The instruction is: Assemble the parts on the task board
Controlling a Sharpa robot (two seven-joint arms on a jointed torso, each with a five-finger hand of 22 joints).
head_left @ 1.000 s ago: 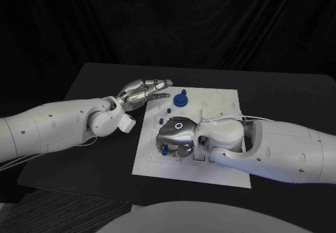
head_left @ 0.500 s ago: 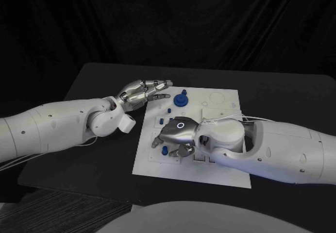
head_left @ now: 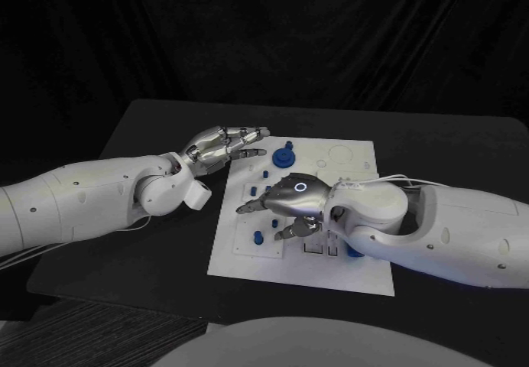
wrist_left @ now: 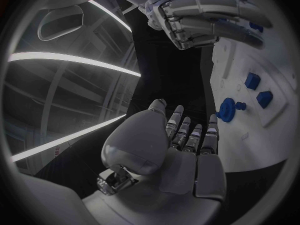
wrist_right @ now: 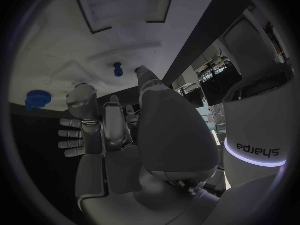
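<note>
The white task board point(head_left: 331, 267) lies mid-table. A round blue part point(head_left: 284, 158) stands at its far end, small blue pegs point(head_left: 252, 189) sit near its left edge, and another blue piece point(head_left: 260, 238) stands closer to me. My right hand point(head_left: 289, 202) hovers over the board's middle with fingers spread, holding nothing. My left hand point(head_left: 226, 144) floats by the board's far left corner, fingers straight and empty. The left wrist view shows the left hand point(wrist_left: 181, 145), the round part point(wrist_left: 228, 109) and the right hand point(wrist_left: 206, 15). The right wrist view shows the right hand point(wrist_right: 125, 130) and a peg point(wrist_right: 118, 69).
Another blue piece point(head_left: 355, 251) peeks out under my right forearm near the board's right side. A white cable point(head_left: 358, 182) runs across the board behind the right wrist. Black table point(head_left: 144, 252) surrounds the board on every side.
My right hand has moved sideways from the blue piece near the board's left edge and spread its fingers; that piece stays on the board. The left hand has not moved.
</note>
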